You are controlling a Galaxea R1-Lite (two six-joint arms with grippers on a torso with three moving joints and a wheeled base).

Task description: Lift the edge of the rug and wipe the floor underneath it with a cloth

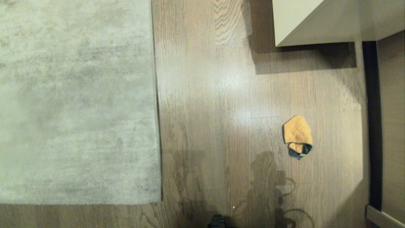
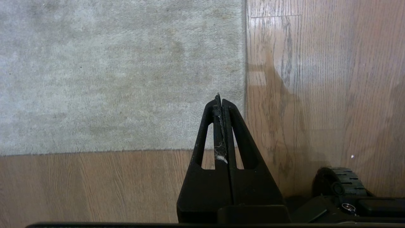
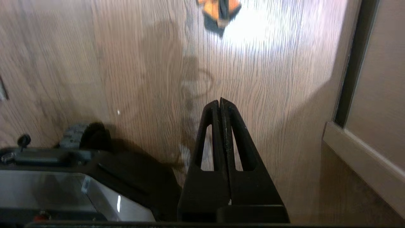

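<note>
The pale grey rug lies flat on the left, its rug edge [image 1: 157, 104] running straight down to a square corner [image 1: 160, 200]. To its right stretches wood-grain floor [image 1: 218, 104]. The orange cloth [image 1: 297, 134] lies crumpled on the floor at the right, with a dark piece at its near end. Neither gripper shows in the head view. My left gripper [image 2: 220, 98] is shut and empty, hanging above the rug's corner [image 2: 244, 146] with a wisp of lint between its fingers. My right gripper [image 3: 220, 102] is shut and empty above bare floor, with the cloth [image 3: 219, 9] well ahead of it.
A pale cabinet [image 1: 319, 22] stands at the back right. A dark strip and wall panel [image 1: 375, 126] run down the right side, with a baseboard [image 3: 357, 158]. My base and a wheel [image 2: 340, 183] sit near the floor in front.
</note>
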